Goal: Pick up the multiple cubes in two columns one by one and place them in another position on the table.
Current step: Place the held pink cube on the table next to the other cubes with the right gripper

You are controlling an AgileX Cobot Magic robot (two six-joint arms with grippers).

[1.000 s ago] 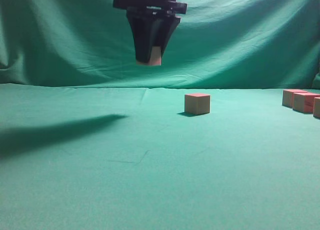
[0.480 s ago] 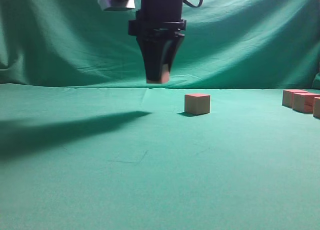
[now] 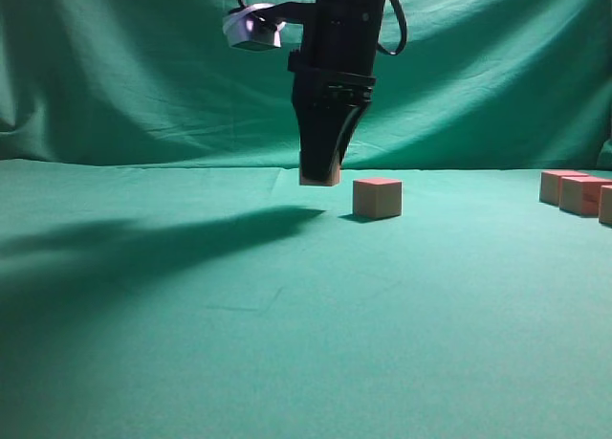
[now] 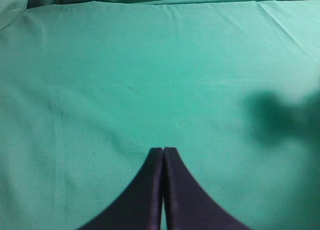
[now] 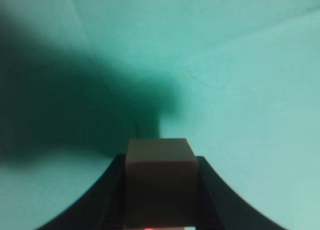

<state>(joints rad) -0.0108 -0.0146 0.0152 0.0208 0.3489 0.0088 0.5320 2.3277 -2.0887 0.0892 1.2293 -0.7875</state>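
Pink cube (image 3: 319, 176) sits clamped between the right tool's (image 3: 320, 174) fingers; left tool (image 4: 163, 151) fully closed.

Cubes: 5 visible total. 1 held in right tool (image 3: 319, 174), the held cube (image 3: 319, 178); 1 lone cube (image 3: 377, 197) on tabletop (image 3: 287, 343) just beside it; 3 at far right edge, the edge cubes (image 3: 581, 194), last one cut off by frame. Tools: 2, incl. left tool (image 4: 163, 155). Tabletop: 1.

A cube (image 5: 161, 175) is held between the right gripper (image 5: 161, 190) fingers (image 5: 107, 190) above the table (image 5: 250, 89), where a dark shadow (image 5: 75, 104) is cast.
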